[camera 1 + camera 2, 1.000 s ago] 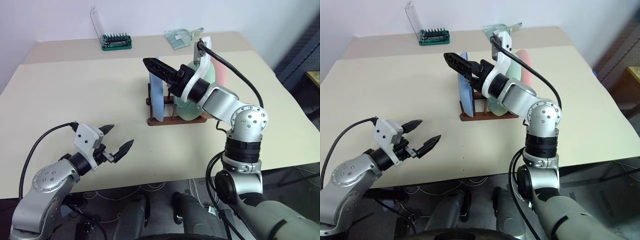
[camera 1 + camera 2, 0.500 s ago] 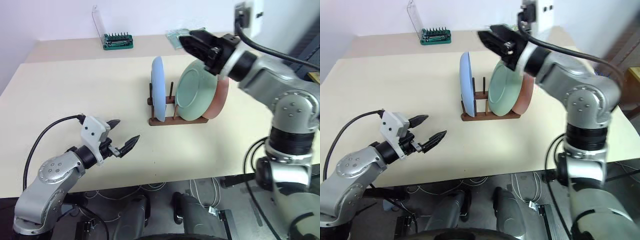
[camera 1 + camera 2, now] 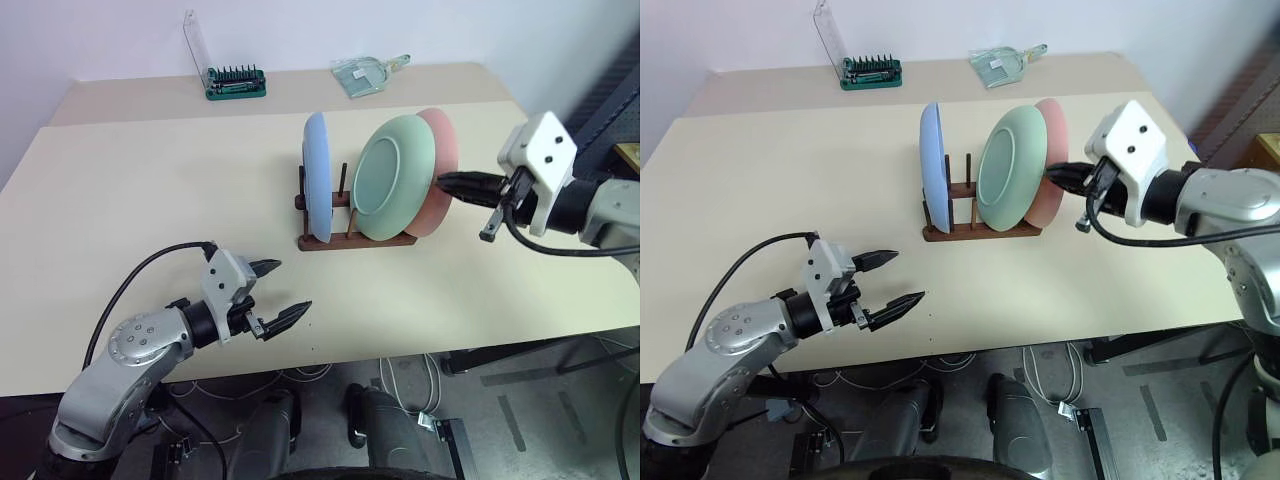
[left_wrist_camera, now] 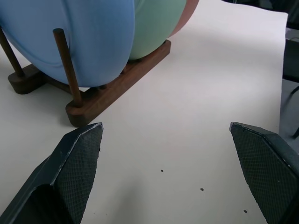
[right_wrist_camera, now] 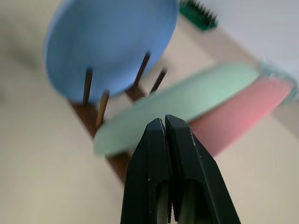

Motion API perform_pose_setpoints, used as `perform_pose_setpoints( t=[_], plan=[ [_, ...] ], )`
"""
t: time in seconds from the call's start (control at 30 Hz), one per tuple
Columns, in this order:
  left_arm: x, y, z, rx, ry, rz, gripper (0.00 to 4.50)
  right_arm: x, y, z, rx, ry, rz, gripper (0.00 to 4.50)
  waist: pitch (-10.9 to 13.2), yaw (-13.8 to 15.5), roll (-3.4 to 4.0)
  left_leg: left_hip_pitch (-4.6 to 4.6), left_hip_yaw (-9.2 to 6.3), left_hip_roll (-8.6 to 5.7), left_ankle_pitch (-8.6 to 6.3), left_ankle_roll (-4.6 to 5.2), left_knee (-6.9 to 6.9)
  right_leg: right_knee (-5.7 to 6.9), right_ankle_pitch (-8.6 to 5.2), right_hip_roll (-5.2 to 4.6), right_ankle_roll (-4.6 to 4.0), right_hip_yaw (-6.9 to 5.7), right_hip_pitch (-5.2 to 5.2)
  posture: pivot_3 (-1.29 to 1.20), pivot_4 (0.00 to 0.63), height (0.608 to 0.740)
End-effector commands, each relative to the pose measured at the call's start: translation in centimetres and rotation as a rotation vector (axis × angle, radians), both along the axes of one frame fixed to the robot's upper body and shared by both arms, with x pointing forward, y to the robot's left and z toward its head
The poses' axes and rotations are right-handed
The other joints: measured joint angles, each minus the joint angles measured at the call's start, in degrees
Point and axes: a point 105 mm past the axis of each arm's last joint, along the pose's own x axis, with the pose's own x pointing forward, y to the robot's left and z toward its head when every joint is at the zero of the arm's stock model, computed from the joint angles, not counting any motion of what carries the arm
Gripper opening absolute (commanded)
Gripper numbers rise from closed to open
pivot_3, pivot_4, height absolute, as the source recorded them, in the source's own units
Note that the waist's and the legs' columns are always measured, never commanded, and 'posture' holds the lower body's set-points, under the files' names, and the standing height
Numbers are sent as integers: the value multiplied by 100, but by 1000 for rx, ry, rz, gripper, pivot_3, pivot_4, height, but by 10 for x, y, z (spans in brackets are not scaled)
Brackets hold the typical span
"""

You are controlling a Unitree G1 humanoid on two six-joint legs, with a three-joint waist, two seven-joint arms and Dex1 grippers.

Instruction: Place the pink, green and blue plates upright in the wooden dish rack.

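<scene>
The right gripper (image 3: 447, 182), fingers pressed together and holding nothing, hangs just beside the pink plate (image 3: 443, 160); the left gripper (image 3: 283, 292) is spread wide and empty near the bench's (image 3: 120, 190) front edge. Pink, green plate (image 3: 392, 178) and blue plate (image 3: 317, 190) all stand in the wooden dish rack (image 3: 352, 241) mid-bench, but green leans against pink, so the task looks not quite finished.

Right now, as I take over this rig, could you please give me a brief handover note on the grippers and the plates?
Left gripper: open, empty, hovering over the table in front of the rack.
Right gripper: shut, empty, beside the pink plate.
Things: blue plate, green plate and pink plate all stand on edge in the wooden dish rack; green and pink lean together.
Done: all three plates racked.
Left: likely straighten the leaning green and pink plates.
</scene>
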Motion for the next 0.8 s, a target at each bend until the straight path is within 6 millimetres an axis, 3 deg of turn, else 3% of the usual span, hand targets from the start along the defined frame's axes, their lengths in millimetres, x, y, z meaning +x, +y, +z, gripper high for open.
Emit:
perform_pose_setpoints(
  t=[0.03, 0.37, 0.57, 0.8],
  plan=[
    [-1, -3, 6, -2, -46, -24, 4500, 2, -2, 1, -74, -49, -23, 40, 0, 12, 0, -3, 0, 0, 0, 1, 1, 0, 1, -2, 1, -4, -2, 0, 150, 740],
    [-2, 0, 2, -7, -51, 0, 4500, 9, 8, -8, -94, -52, 12, 40, 0, 129, 0, -14, -5, -1, -1, 5, 11, -1, 2, -5, 2, -18, -4, 0, 150, 740],
    [-3, 1, 1, -12, -50, 17, 4500, 1, 35, 11, -14, -124, 147, 40, 0, 111, 0, -11, -4, -1, 6, 18, 10, 3, 5, -5, 5, -21, -4, 0, 150, 740],
    [-4, 0, 1, -15, -51, 17, 4500, -6, 44, 20, 26, -143, 197, 40, 0, 126, 0, -13, -8, -2, 7, 19, 15, 1, 5, -8, 5, -26, -1, 0, 150, 740]
  ],
)
